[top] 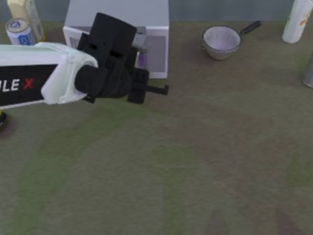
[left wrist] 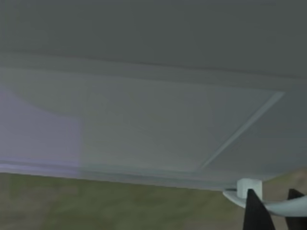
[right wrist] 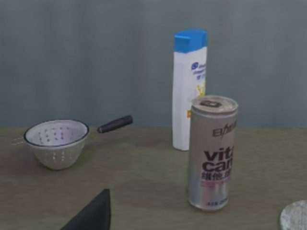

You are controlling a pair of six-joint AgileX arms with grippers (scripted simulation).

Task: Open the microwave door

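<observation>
Microwave (top: pixel 128 14) sits at the table's (top: pixel 195 171) far edge, left of centre, its long axis running left–right and its front facing the near side. Purple shows at the front just right of the left gripper (top: pixel 156 89), and the door (left wrist: pixel 158 129) still appears shut, though the arm covers part of it. In the left wrist view the door fills most of the picture as a pale grey-windowed panel seen close up, with its white handle (left wrist: pixel 250 188) near the fingertips (left wrist: pixel 256 211). The left gripper is just in front of the microwave's front face, fingers pointing away from the arm toward the strainer's side; whether they are spread or clamped on the handle cannot be told. "LE-X" reads on the left arm's white casing. Strainer (top: pixel 222 41) with a black handle stands right of the microwave, well apart. Further right of it: a white bottle (right wrist: pixel 189 88) with a blue cap and a small logo too fine to read, and a silver can (right wrist: pixel 212 153) printed "vita" over "car" – rest cut off. Left of the microwave, a blue-topped can (top: pixel 19 32) and a yellowish bottle (top: pixel 27 14). Right arm is out of the top view; only a dark corner shows in its wrist view.
</observation>
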